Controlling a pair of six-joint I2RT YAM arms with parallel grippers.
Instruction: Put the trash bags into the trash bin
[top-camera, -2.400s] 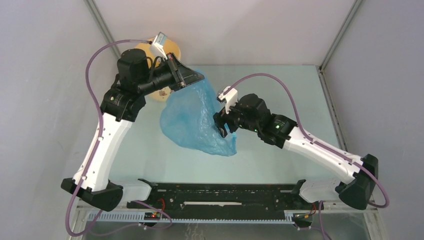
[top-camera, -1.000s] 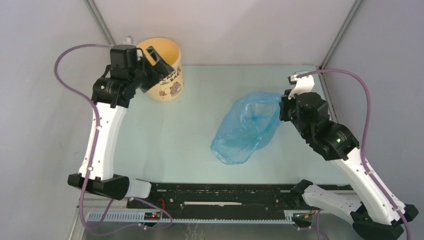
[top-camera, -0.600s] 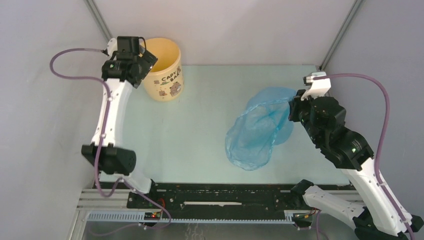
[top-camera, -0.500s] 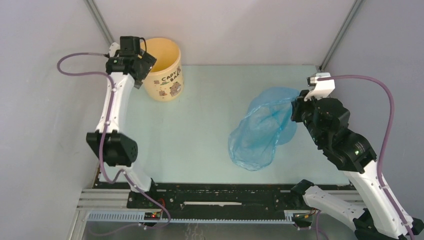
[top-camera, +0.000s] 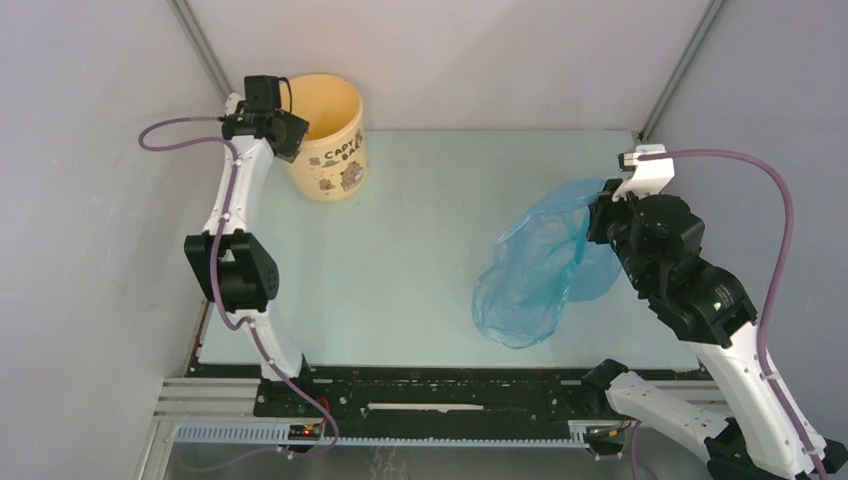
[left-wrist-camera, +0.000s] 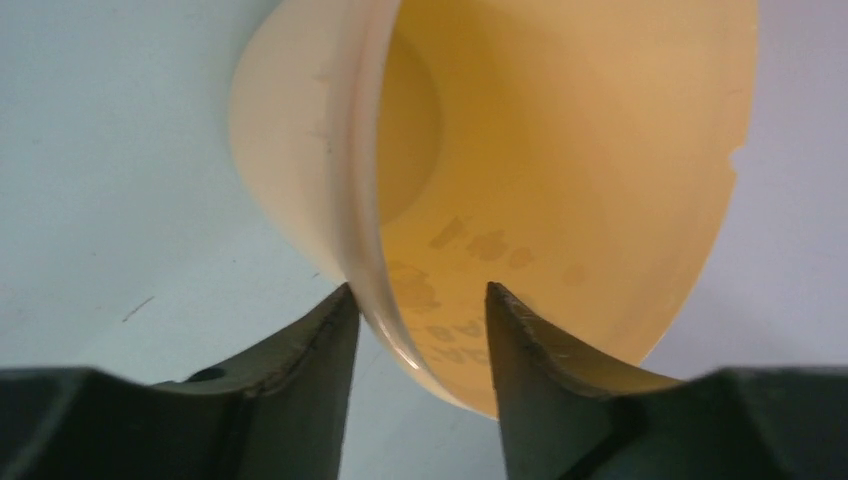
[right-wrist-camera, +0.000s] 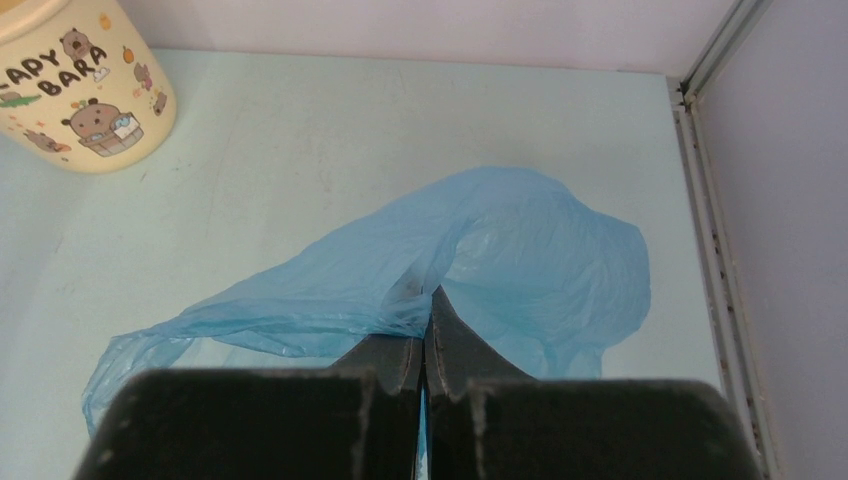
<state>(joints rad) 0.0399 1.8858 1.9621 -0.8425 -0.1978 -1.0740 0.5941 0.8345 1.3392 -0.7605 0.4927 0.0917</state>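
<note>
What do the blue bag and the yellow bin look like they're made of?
The blue bag: thin plastic film, glossy and translucent, going by its wrinkles and see-through folds. The yellow bin: probably rigid moulded plastic, smooth and slightly shiny; its lettering shows faintly through the wall.

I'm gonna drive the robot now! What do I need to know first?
Left hand: open, with one finger inside and one outside the rim of the trash bin, not clamped.
Right hand: shut on a fold of the light-blue trash bag.
Where things are: the trash bin stands upright at the far left of the table with no bag in it. The trash bag is on the right side, trailing from the right hand down to the table.
Done: the bag is gripped.
Left: carry the bag across to the bin and get it inside.
</note>
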